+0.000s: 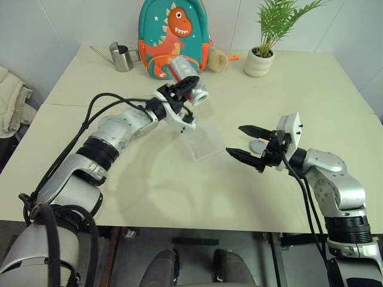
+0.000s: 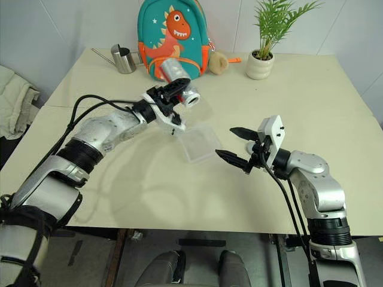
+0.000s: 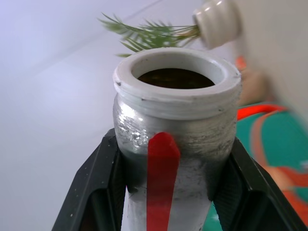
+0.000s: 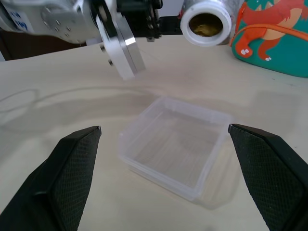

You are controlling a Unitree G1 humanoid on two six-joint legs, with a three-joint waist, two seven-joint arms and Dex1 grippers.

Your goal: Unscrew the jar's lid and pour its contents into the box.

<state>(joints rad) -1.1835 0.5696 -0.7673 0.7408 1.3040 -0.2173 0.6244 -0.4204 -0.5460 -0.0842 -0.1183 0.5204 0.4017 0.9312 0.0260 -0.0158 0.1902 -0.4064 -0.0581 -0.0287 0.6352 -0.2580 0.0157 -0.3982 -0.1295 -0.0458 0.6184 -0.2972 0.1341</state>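
Fingers: left gripper [image 1: 179, 95] clamped on the jar [image 1: 187, 75], tipped above the box [image 1: 203, 141]; right gripper [image 1: 246, 143] spread wide, empty; lid [image 1: 258, 145] off, on table; contents [image 4: 206, 24] inside jar; pouring outstanding.

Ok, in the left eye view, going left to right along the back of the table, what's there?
Watering can → dinosaur backpack → small plush toy → potted plant.
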